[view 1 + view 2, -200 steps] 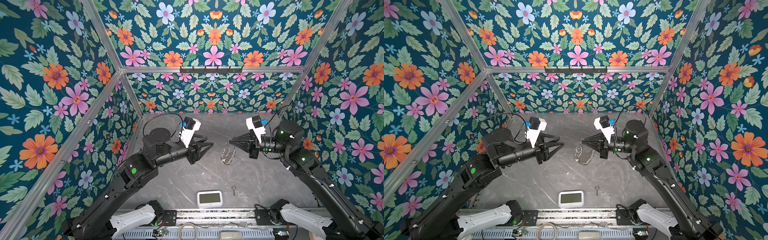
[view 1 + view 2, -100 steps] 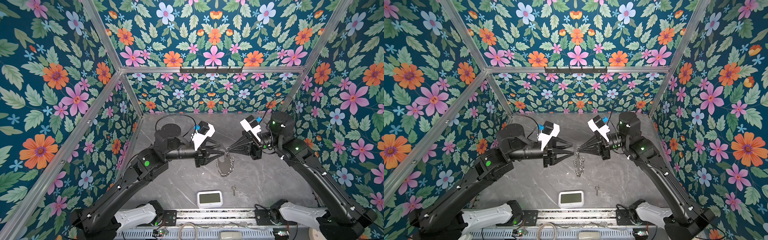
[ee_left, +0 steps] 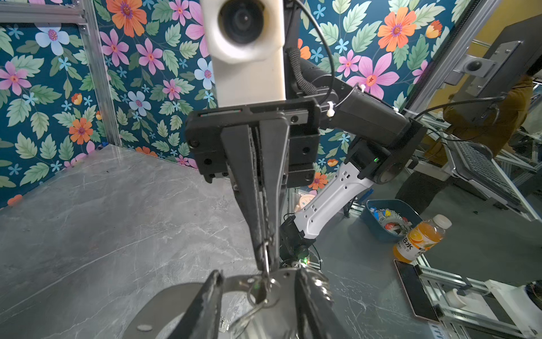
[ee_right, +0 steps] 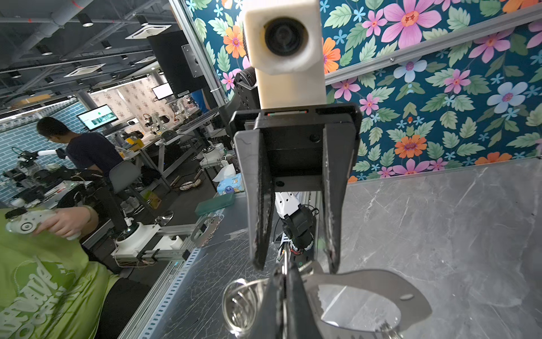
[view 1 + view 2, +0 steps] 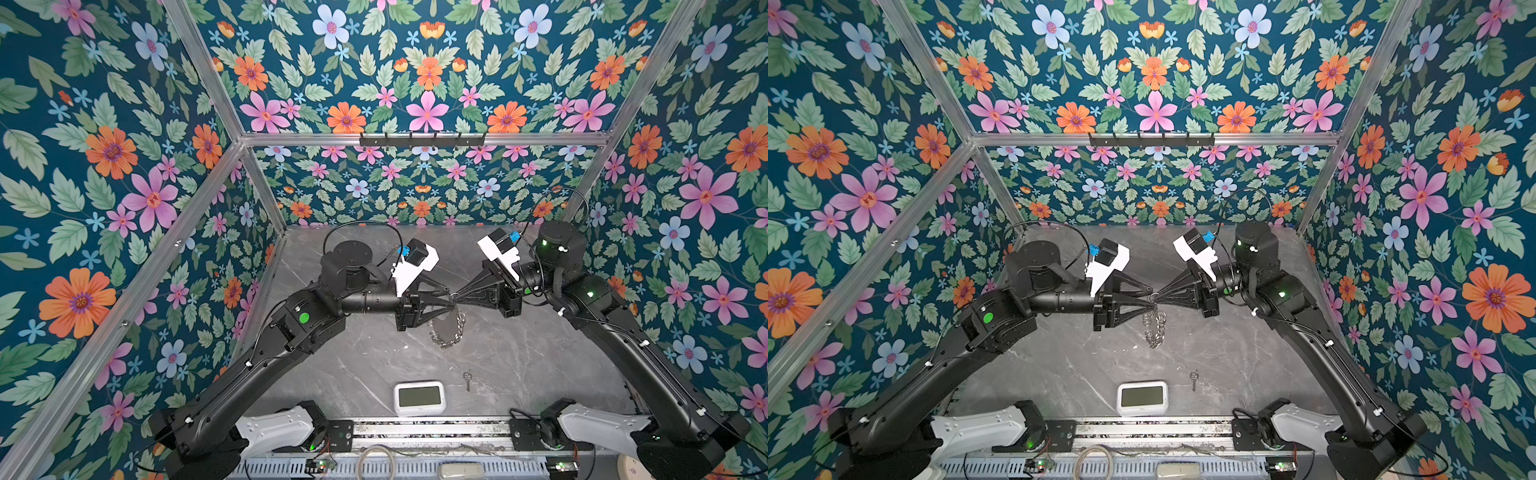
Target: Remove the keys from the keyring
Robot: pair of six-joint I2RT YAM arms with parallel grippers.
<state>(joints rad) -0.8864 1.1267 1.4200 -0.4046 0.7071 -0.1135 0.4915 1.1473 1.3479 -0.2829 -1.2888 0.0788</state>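
Arms converged since earlier frame: right gripper (image 5: 457,296) clamped on keyring (image 5: 448,332) top, plate hanging straight down; left gripper (image 4: 297,265) jaws apart, straddling keyring top

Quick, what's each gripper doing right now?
Left gripper: open, apparently holding nothing.
Right gripper: closed on the flat C-shaped translucent grey keyring with silver rings.

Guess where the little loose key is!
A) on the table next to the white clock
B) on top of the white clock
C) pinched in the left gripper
A: in both top views the small key lies on the grey table, a little apart from the white clock, with no gripper on it.
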